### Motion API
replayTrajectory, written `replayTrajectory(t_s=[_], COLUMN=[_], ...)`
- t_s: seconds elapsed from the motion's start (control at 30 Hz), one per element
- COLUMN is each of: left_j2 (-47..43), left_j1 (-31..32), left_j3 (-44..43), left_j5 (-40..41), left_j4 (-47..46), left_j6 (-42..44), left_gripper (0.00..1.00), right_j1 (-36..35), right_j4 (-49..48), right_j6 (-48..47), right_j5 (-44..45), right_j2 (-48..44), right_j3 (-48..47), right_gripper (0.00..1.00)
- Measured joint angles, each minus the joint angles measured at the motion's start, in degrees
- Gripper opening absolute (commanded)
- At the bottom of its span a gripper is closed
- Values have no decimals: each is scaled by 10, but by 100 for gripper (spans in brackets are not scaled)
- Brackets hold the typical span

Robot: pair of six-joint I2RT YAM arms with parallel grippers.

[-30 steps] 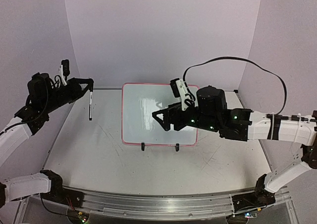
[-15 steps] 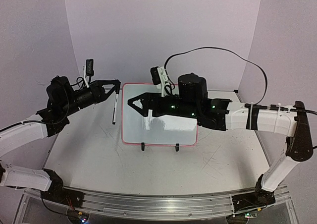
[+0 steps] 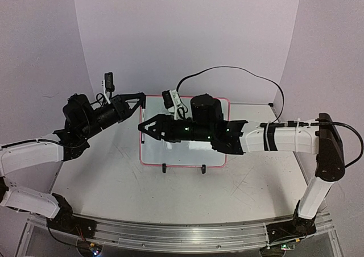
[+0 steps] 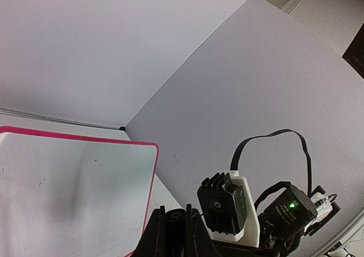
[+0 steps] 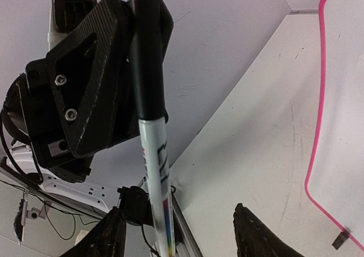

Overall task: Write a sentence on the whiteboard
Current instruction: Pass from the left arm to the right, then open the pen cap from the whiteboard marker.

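Observation:
The whiteboard point(image 3: 182, 153), white with a red-pink rim and two black clip feet, lies mid-table; its visible part is blank and no sentence shows. My right arm hides much of its middle. My left gripper point(image 3: 141, 99) is shut on the black cap end of a white marker point(image 3: 144, 110) above the board's far left corner. In the right wrist view the marker point(image 5: 154, 171) hangs down from the left gripper's fingers point(image 5: 85, 86). My right gripper point(image 5: 182, 240) is open around its white body, close to one finger point(image 5: 108, 237). The left wrist view shows the cap point(image 4: 176, 223) clamped and the board point(image 4: 68, 194) at left.
A black cable point(image 3: 244, 69) loops over the back right of the scratched table. A pale flat backdrop stands behind. An aluminium rail point(image 3: 182, 232) runs along the near edge. My right arm's wrist camera point(image 4: 224, 203) sits close to the left gripper.

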State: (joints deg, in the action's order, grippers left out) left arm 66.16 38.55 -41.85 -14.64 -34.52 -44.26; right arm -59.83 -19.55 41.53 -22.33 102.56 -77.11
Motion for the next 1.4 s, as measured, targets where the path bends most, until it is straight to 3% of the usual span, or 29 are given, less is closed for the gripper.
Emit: replayTrajectory(t_s=[0.13, 0.23, 0.27, 0.3, 0.33, 0.43, 0.53, 0.67, 0.77, 0.97, 1.03, 1.13, 1.4], left_j2=[7, 8, 8, 9, 11, 13, 9, -11, -22, 24, 59, 97, 193], left_j1=[4, 5, 5, 5, 5, 6, 5, -4, -35, -95, -95, -88, -10], left_j3=[0, 0, 0, 0, 0, 0, -1, -4, -22, -76, -94, -104, -143], left_j5=[10, 17, 19, 20, 20, 14, -2, -39, -80, -239, -303, -367, -426], left_j4=[-12, -17, -19, -21, -23, -26, 5, 114, 198, 279, 294, 316, 342], left_j6=[-5, -7, -8, -8, -8, -9, 2, 20, 23, 23, 24, 24, 23], left_gripper=[0, 0, 4, 16, 31, 86, 98, 99, 94, 95, 97, 91, 62], right_j1=[0, 0, 0, 0, 0, 4, 9, 15, 18, 19, 19, 17, -8], right_j4=[-28, -40, -42, -43, -44, -44, 20, 151, 228, 326, 355, 386, 415], right_j6=[18, 25, 23, 20, 14, -8, -104, -285, -424, -630, -672, -713, -758], right_j5=[-23, -34, -37, -40, -41, -40, -11, 85, 163, 257, 274, 287, 303], right_j2=[16, 24, 25, 26, 26, 23, 3, -48, -91, -117, -116, -116, -116], right_j3=[-5, -5, -5, -5, -5, 0, 8, 13, 15, 28, 36, 41, 41], right_gripper=[42, 22, 12, 3, 1, 0, 0, 0, 0, 0, 0, 0, 0])
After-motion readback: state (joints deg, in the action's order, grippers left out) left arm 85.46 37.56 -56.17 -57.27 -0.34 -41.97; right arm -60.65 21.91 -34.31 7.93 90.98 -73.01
